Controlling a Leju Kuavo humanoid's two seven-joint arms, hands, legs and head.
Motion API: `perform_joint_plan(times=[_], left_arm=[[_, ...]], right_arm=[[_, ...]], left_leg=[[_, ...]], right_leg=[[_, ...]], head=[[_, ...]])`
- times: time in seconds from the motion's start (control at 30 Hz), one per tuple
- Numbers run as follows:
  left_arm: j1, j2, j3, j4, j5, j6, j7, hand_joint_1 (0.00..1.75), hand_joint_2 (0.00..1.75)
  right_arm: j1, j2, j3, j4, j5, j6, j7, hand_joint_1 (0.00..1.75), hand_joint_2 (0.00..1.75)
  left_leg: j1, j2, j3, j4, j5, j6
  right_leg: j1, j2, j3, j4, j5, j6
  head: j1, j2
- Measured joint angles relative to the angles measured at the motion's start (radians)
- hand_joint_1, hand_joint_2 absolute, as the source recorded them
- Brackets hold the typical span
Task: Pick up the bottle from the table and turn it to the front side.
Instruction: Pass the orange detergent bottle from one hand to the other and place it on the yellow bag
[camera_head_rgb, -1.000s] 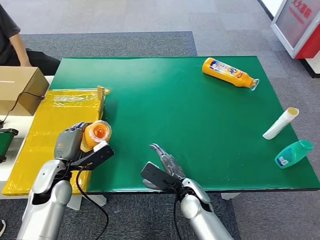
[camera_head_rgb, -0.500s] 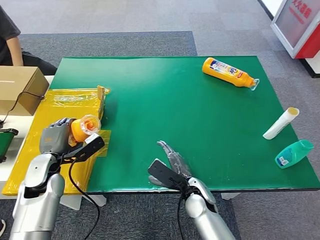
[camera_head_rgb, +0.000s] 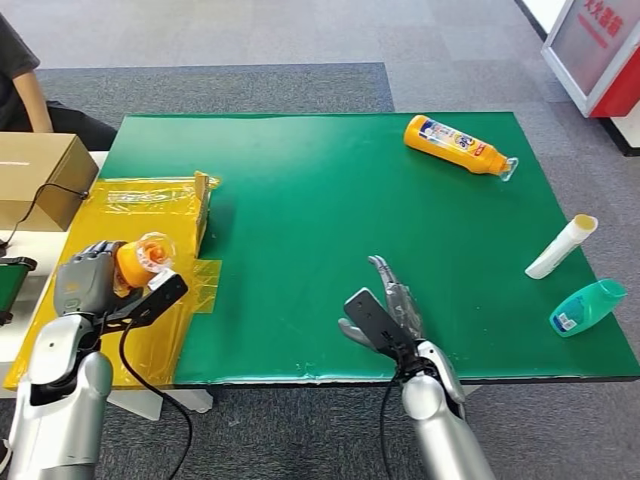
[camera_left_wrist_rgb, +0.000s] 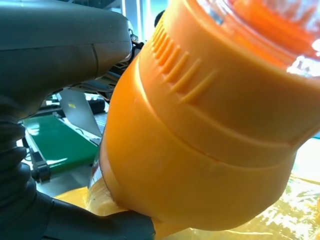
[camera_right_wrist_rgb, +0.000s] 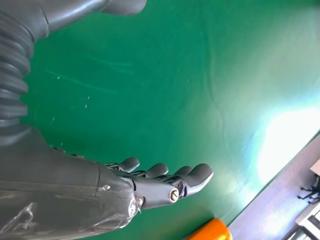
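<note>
Table: green top, the widest thing before you. Three bottles lie on their sides toward its 1 to 3 o'clock edge, well apart from both hands and probably queued for later turns: a long orange one at 1 o'clock, a white tube at 3, a teal bottle just beside the tube near the corner.

Yellow tray: film-covered, off the table's 9 o'clock side, a raised flap at its far corner. It reads as the drop-off place, which would explain why the held bottle hangs over it.

Box: brown cardboard, beyond the tray at 10 o'clock. A person's arm shows behind it.

Left hand: your left arm carries the task's bottle above the tray. The wrist view shows the thumb under the orange body and dark fingers along its upper side, a closed grasp. The clear cap end points toward the table; which face is front you can't tell from here, since no label shows.

Right hand: over the table's near edge at 6 o'clock, empty. Fingers straight, side by side, lightly parted, held off the green surface; a waiting pose, I'd judge.
</note>
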Motion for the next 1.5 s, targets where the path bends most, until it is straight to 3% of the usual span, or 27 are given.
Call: perform_joint_plan(times=[0.27,0.33,0.37,0.47,0.5,0.53,0.67,0.9,1.17,1.3,1.4,1.5], left_arm=[[0.005,0.019,0.002,0.010,-0.008,0.025,-0.033,1.75,1.75],[0.005,0.023,0.002,0.013,-0.008,0.027,-0.035,1.67,1.75],[0.005,0.025,0.002,0.015,-0.008,0.027,-0.035,1.52,1.75],[0.004,0.030,0.001,0.020,-0.009,0.034,-0.041,0.36,1.75],[0.004,0.033,0.000,0.023,-0.009,0.039,-0.046,0.08,1.75],[0.003,0.038,0.000,0.029,-0.010,0.046,-0.052,0.00,1.75],[-0.010,0.063,-0.005,0.078,-0.014,0.098,-0.083,0.00,0.00],[-0.041,0.099,-0.036,0.178,-0.017,0.195,-0.121,0.00,0.00],[-0.025,0.110,-0.056,0.189,-0.007,0.235,-0.154,0.00,0.00],[-0.004,0.108,-0.060,0.172,0.026,0.252,-0.171,0.00,1.75],[0.022,0.094,-0.058,0.129,0.182,0.249,-0.247,0.00,1.75],[0.055,0.065,-0.044,0.075,0.470,0.156,-0.364,0.00,1.75]], right_arm=[[0.000,0.005,-0.020,-0.003,0.000,0.002,-0.015,0.00,1.75],[0.000,0.006,-0.022,-0.003,0.000,0.002,-0.016,0.00,1.75],[0.000,0.006,-0.024,-0.003,0.000,0.002,-0.016,0.00,1.75],[-0.001,0.007,-0.026,-0.003,0.000,0.003,-0.019,0.00,1.75],[-0.001,0.007,-0.027,-0.003,-0.001,0.004,-0.023,0.00,1.75],[-0.001,0.008,-0.027,-0.002,-0.002,0.006,-0.027,0.00,1.75],[-0.009,0.010,-0.025,0.001,-0.011,0.013,-0.045,0.00,1.75],[-0.034,0.010,-0.006,0.028,-0.031,0.012,-0.057,0.00,1.75],[-0.034,0.010,0.006,0.037,-0.039,0.012,-0.060,0.00,1.75],[-0.032,0.010,0.008,0.037,-0.043,0.011,-0.059,0.00,1.75],[-0.027,0.010,0.008,0.036,-0.046,0.007,-0.056,0.00,1.75],[-0.014,0.010,0.008,0.027,-0.051,0.002,-0.054,0.00,1.75]], left_leg=[[0.000,0.000,0.000,0.000,0.000,0.000],[0.000,0.000,0.000,0.000,0.000,0.000],[0.000,0.000,0.000,0.000,0.000,0.000],[0.000,0.000,0.000,0.000,0.000,0.000],[0.000,0.000,0.000,0.000,0.000,0.000],[0.000,0.000,0.000,0.000,0.000,0.000],[0.000,0.000,0.000,0.000,0.000,0.000],[0.000,0.000,0.000,0.000,0.000,0.000],[0.000,0.000,0.000,0.000,0.000,0.000],[0.000,0.000,0.000,0.000,0.000,0.000],[0.000,0.000,0.000,0.000,0.000,0.000],[0.000,0.000,0.000,0.000,0.000,0.001]], right_leg=[[0.000,0.000,0.000,0.000,0.000,0.000],[0.000,0.000,0.000,0.000,0.000,0.000],[0.000,0.000,0.000,0.000,0.000,0.000],[0.000,0.000,0.000,0.000,0.000,0.000],[0.000,0.000,0.000,0.000,0.000,0.000],[0.000,0.000,0.000,0.000,0.000,0.000],[0.000,0.000,0.000,0.000,0.000,0.000],[0.000,0.000,0.000,0.000,0.000,0.000],[0.000,0.000,0.000,0.000,0.000,0.000],[0.000,0.000,0.000,0.000,0.000,0.000],[0.000,0.000,0.000,0.000,0.000,0.000],[0.000,0.000,0.000,0.000,0.000,0.001]], head=[[0.000,0.000],[0.000,0.000],[0.000,0.000],[0.000,0.000],[0.000,0.000],[0.000,0.000],[0.000,0.000],[0.000,0.000],[0.000,0.000],[0.000,0.000],[0.000,0.000],[0.000,0.000]])
